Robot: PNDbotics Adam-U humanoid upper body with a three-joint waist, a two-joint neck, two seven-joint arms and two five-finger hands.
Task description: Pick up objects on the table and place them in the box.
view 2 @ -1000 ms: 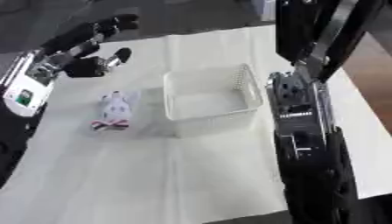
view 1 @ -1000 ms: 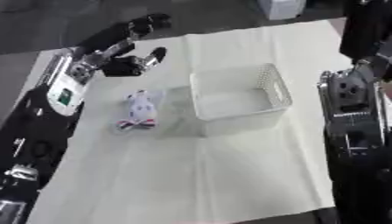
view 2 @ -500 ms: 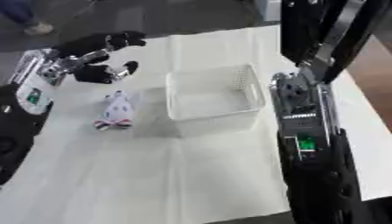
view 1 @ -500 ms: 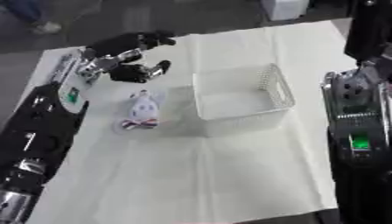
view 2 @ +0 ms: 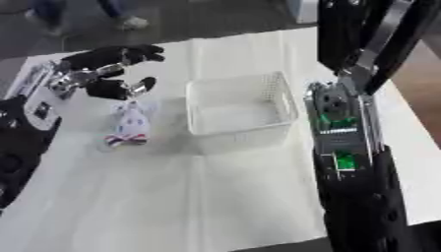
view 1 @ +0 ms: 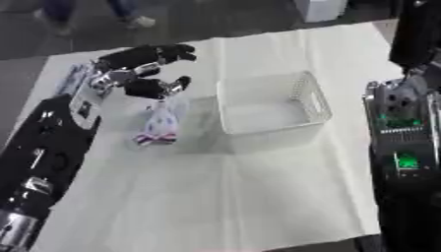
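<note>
A small white soft toy (view 1: 160, 124) with red and blue marks at its near end lies on the white cloth (view 1: 224, 197), left of the box. The box is a white plastic basket (view 1: 268, 101) with nothing in it. My left hand (view 1: 142, 69) hovers just beyond the toy's far end, open, fingers spread toward the basket and thumb hanging close above the toy. Nothing is in its grasp. My right forearm (view 2: 344, 133) stands at the right of the basket; its hand does not show in either view.
The cloth covers a table with a dark floor beyond its far edge. A white block (view 1: 320, 9) stands at the far right. Bare cloth stretches across the near half.
My left hand has come down closer to the toy's far end. The toy and basket have stayed put.
</note>
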